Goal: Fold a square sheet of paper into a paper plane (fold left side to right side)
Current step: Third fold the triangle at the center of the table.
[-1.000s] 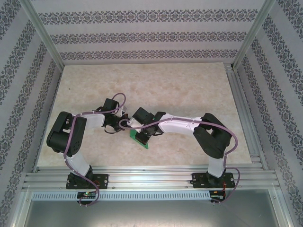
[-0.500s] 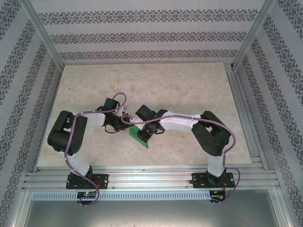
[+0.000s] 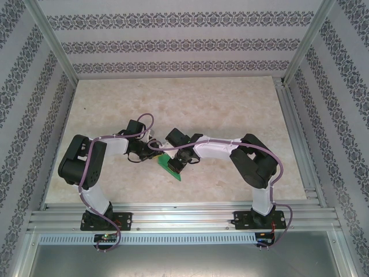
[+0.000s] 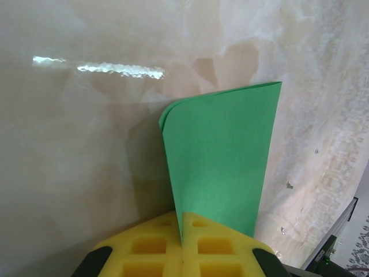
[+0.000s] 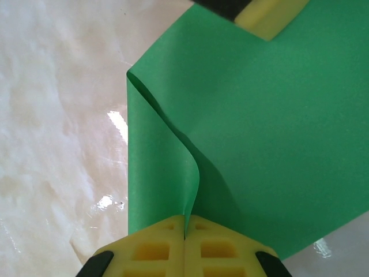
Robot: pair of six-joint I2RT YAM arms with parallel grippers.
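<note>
- Pinching the paper (image 4: 222,156) with the left hand (image 4: 182,257), yellow pads pressed together on one edge.
- Pinching the same paper with the right hand (image 5: 184,245) as well, pads closed tight on a raised part of another edge.
- From the right wrist: that edge lifting off the broad flat part in a soft curl, with no sharp crease, and a pad of the left hand touching the far corner.
- Hard to tell whether the flat part lies on the worktop (image 3: 230,104) or hangs just over it.
- From the left wrist: two layers meeting in a rounded bend at the far left corner, with a straight right edge and a slanting far edge.
- From above: paper near the middle of the worktop, a little toward the near side, largely hidden under the two wrists, with one corner poking toward the near rail (image 3: 184,210).
- Both arms bent inward, hands close together over the paper.
- Wide bare worktop behind the paper and to either side, with a narrower strip in front.
- Bounded by aluminium rails at the near and right edges, and by patterned walls (image 3: 173,43) at the back and sides.
</note>
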